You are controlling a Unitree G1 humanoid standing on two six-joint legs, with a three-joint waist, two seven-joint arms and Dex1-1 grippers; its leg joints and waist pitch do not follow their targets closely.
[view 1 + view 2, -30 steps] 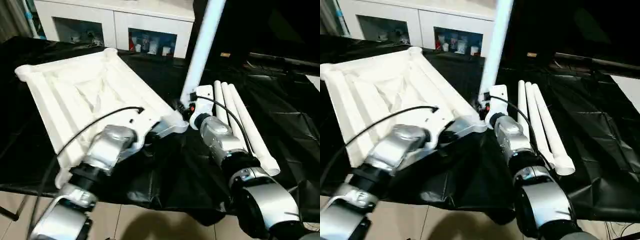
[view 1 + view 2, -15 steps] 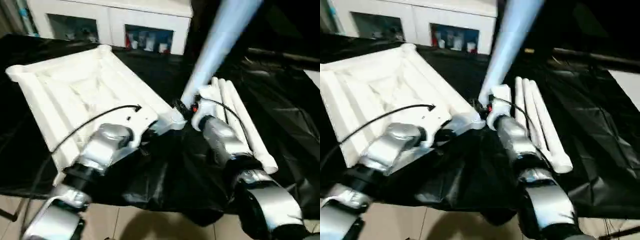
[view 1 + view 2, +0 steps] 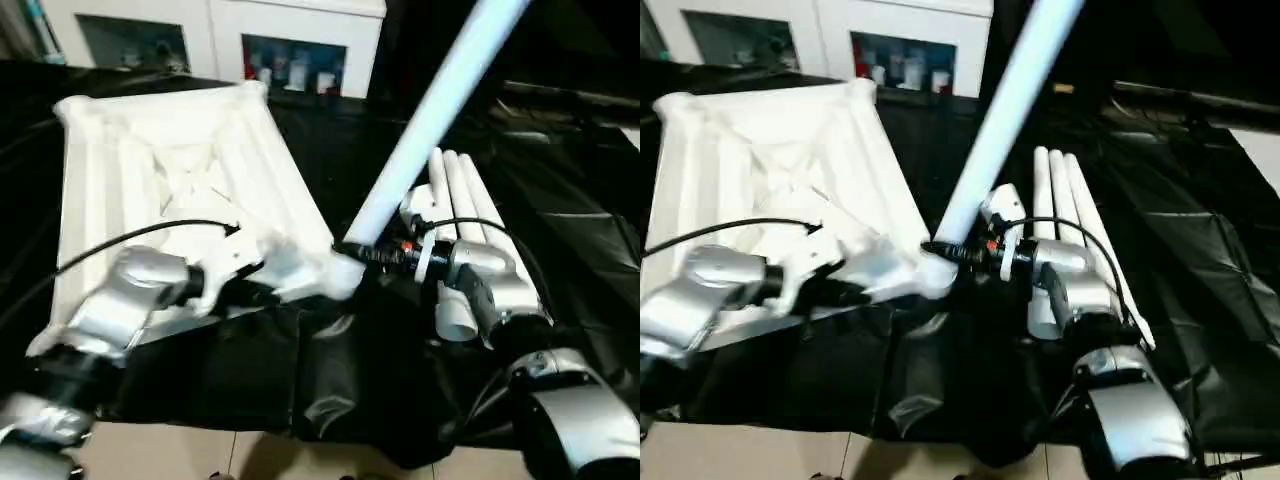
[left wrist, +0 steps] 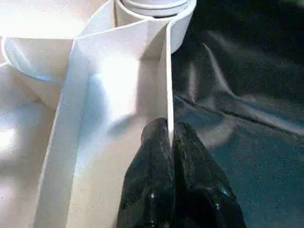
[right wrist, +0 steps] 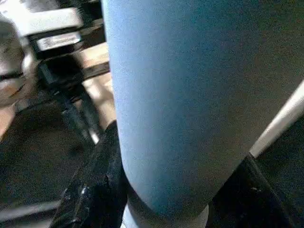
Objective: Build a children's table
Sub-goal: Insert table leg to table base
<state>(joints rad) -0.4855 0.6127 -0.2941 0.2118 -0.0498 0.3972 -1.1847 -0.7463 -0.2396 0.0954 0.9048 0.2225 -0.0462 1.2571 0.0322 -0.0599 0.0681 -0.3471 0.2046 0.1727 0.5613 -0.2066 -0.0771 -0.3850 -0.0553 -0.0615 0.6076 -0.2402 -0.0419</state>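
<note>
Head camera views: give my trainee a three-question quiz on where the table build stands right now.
1. True or false: the left gripper is shut on the tabletop's rim.
2. The leg in the right gripper is: A) lying flat, B) leaning with its lower end at the near corner socket, C) upright in a far socket.
3. How many spare legs lie on the black sheet?

Key: 1 true; 2 B; 3 three.
</note>
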